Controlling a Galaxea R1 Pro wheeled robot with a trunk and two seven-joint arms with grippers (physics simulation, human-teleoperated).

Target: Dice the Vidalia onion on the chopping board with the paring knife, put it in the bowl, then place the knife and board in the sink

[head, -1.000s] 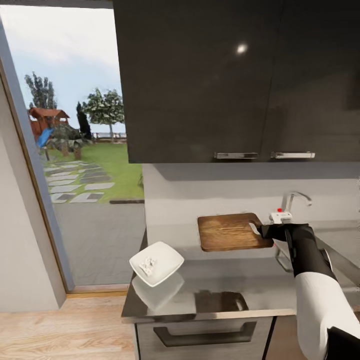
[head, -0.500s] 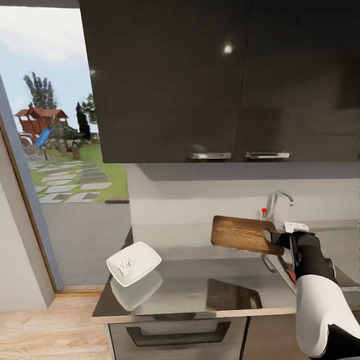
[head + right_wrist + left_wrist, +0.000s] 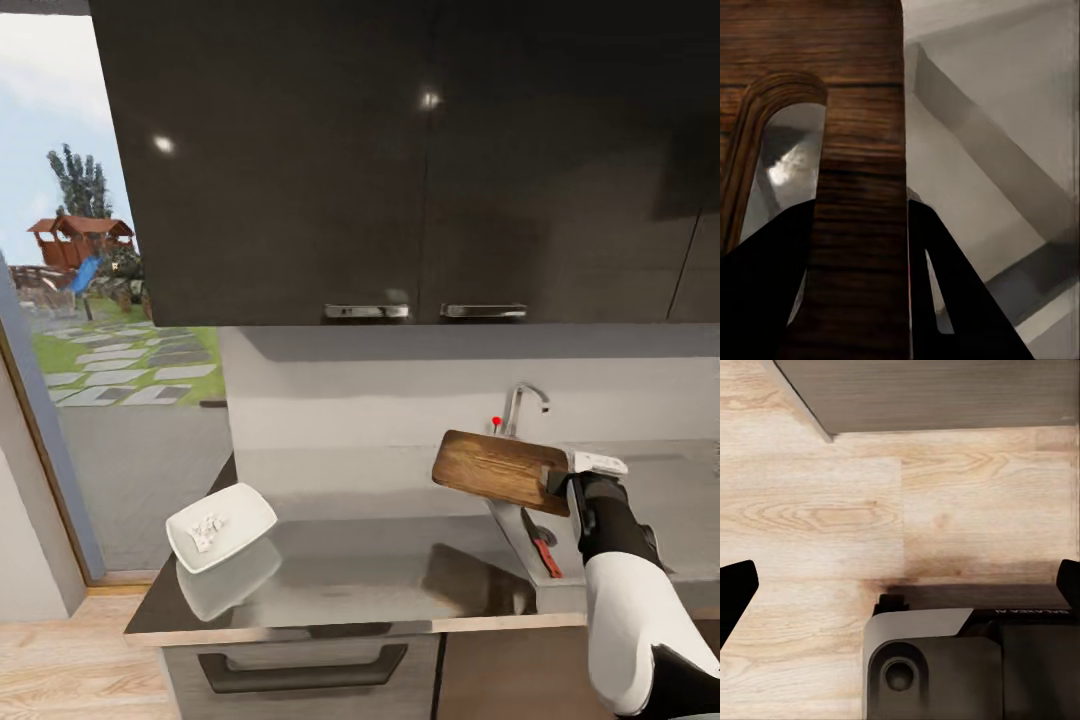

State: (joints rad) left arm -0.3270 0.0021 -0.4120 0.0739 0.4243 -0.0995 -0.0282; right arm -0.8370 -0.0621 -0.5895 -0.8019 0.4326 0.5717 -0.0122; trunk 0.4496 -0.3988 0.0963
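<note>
- One gripper (image 3: pixel 562 482), the right, is clamped on the board's (image 3: pixel 497 468) handle end, holding it tilted above the sink's (image 3: pixel 515 535) left edge.
- Left fingers (image 3: pixel 735 592) spread wide, empty, over wood floor (image 3: pixel 817 525).
- Board: brown, grained, rounded corners.
- Red-handled knife (image 3: pixel 541 546) lies in the sink.
- Glossy white bowl (image 3: pixel 220 524), holding pale dice, sits at the countertop's (image 3: pixel 360 565) left corner.
</note>
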